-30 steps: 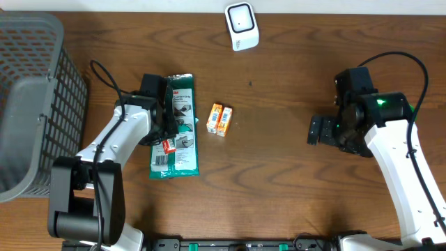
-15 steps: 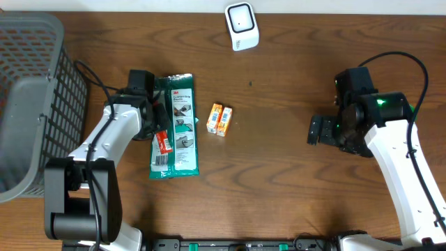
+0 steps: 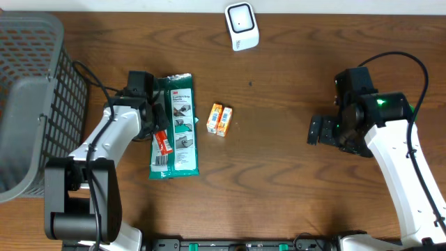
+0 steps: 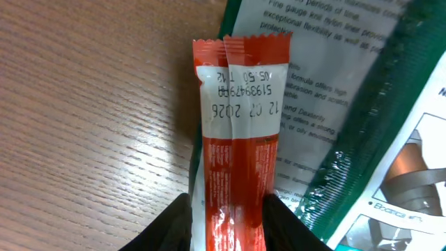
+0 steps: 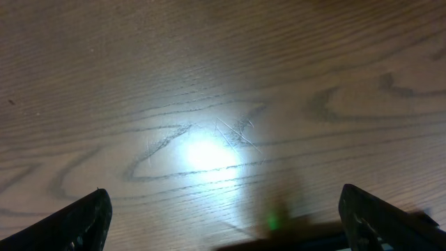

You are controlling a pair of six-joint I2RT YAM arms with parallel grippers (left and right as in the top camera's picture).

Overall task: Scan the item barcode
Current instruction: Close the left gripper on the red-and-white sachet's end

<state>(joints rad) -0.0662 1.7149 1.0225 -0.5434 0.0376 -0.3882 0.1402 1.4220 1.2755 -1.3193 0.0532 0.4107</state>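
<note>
A red and white sachet (image 4: 240, 132) with printed date codes is gripped at its lower end by my left gripper (image 4: 226, 213), whose black fingers press both sides. From overhead, the sachet (image 3: 164, 143) hangs over the left edge of a green and white package (image 3: 182, 132), with the left gripper (image 3: 157, 134) beside it. The white scanner (image 3: 241, 26) stands at the table's far edge, well away. My right gripper (image 3: 318, 130) hovers over bare wood on the right, open and empty, its fingers (image 5: 80, 219) spread wide.
Two small orange boxes lie right of the green package. A grey mesh basket (image 3: 31, 90) fills the left side. A black cable loops over the right arm.
My left gripper has shifted left and slightly back with the sachet in it, and is still moving. The right arm has not moved.
</note>
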